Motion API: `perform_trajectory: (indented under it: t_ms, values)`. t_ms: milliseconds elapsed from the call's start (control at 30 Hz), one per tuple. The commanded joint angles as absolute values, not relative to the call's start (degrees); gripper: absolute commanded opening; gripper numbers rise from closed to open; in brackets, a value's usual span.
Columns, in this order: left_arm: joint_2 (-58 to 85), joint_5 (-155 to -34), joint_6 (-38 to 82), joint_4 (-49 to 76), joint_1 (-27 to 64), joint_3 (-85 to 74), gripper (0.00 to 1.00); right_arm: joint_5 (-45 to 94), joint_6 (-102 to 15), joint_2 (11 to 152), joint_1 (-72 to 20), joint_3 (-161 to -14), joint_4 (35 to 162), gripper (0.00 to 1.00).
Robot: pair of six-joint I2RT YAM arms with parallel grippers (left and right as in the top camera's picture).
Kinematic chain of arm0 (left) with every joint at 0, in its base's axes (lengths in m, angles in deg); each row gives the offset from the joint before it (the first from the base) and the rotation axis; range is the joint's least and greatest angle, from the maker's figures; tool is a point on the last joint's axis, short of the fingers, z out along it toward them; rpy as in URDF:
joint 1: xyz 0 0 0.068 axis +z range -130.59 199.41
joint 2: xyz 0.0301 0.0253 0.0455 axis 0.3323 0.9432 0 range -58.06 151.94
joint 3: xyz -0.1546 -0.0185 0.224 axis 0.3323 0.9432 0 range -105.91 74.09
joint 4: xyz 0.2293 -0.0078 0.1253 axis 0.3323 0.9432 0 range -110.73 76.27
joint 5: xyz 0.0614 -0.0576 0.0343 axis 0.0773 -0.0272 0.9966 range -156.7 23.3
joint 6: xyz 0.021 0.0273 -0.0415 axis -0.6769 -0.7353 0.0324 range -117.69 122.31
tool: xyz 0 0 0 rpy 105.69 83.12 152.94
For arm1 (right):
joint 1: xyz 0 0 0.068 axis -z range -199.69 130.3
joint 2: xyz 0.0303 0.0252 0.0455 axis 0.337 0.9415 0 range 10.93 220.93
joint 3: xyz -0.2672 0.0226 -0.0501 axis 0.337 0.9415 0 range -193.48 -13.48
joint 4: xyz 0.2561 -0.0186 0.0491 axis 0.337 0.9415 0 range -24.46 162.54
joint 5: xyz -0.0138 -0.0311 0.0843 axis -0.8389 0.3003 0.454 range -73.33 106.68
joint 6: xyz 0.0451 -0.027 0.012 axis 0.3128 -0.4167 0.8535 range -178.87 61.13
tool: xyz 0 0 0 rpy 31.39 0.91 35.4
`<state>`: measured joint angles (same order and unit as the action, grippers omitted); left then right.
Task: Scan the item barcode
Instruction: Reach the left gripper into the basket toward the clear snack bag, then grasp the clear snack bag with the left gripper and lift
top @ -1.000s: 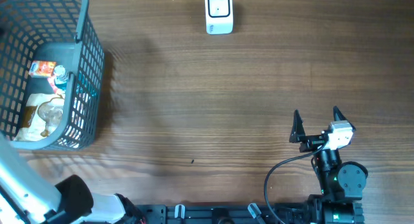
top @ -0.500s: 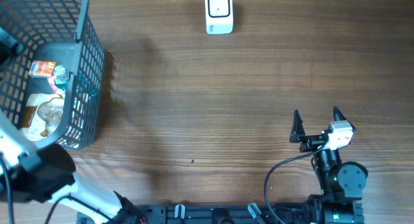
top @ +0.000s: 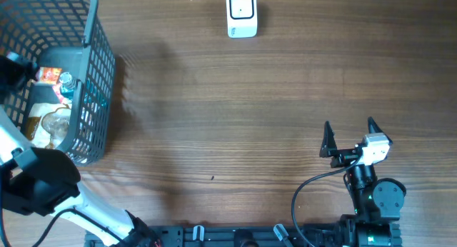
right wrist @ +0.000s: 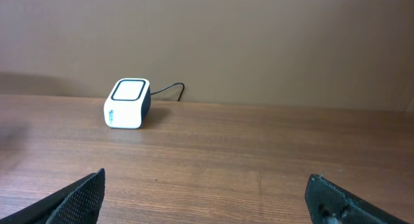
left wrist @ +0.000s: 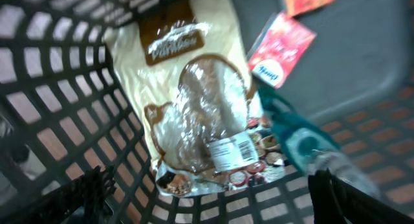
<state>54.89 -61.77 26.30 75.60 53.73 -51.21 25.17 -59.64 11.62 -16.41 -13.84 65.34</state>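
At 9–10 o'clock on counter [top: 250, 133], overhead view: grey mesh basket [top: 100, 68] w/ the goods inside.
Biggest item = cream bakery bag [left wrist: 194, 114] w/ clear window, lying flat on basket floor. White barcode label [left wrist: 231, 151] faces up nr its lower end.
Judged: light, soft film, crinkly + slippery, contents crushable; prob. sags if lifted by one corner. Best hold looks like the flat printed top end, away fm label, so code can face scanner [top: 241, 13] at 12 o'clock.
Beside bag at 3 o'clock: teal bottle [left wrist: 304, 143], blurred. Red packet [left wrist: 281, 48] at 1 o'clock.
Left pincer [left wrist: 210, 198]: jaws spread wide, nothing between them, hanging over bag at basket; no contact seen.
Right pincer [top: 350, 136]: at 4 o'clock, likewise released wide, empty, well apart fm everything.
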Motion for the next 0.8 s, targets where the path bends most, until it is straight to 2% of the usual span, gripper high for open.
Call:
perform_trajectory:
  t_ms: [0,767]
  values:
    - [54.98,-60.64,28.77,74.12,54.52,-45.76,1.00,24.79,-60.21,11.51,-16.62,-13.79,65.10,1.00]
    - [54.98,-62.80,29.80,53.77,54.63,-17.13,1.00,24.79,-60.21,11.51,-16.62,-13.79,65.10,1.00]
